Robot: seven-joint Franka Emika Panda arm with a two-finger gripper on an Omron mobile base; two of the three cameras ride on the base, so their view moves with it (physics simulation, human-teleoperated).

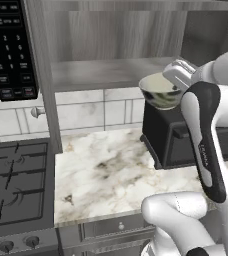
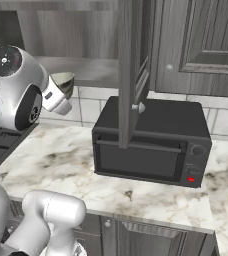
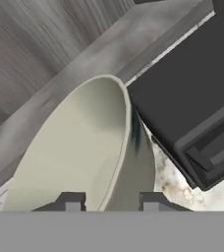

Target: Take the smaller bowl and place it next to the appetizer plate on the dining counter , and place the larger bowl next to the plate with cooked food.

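The smaller bowl (image 1: 158,91), pale grey-green with a cream inside, hangs tilted in the air just in front of the open cabinet shelf (image 1: 101,74) and above the left end of the black toaster oven (image 1: 186,142). My gripper (image 1: 174,83) is shut on its rim from the right. In the hand view the two fingertips (image 3: 70,202) stand on either side of the bowl's wall (image 3: 74,147), one inside and one outside. The right base view has the bowl (image 2: 62,82) at the tip of my gripper (image 2: 60,92). The larger bowl, both plates and the dining counter are out of view.
The toaster oven (image 2: 151,140) stands on the marble worktop (image 1: 111,175) under the cabinet. An open cabinet door (image 2: 131,75) hangs edge-on over the oven. A gas stove (image 1: 16,185) lies at the left, with a black microwave (image 1: 8,50) above it.
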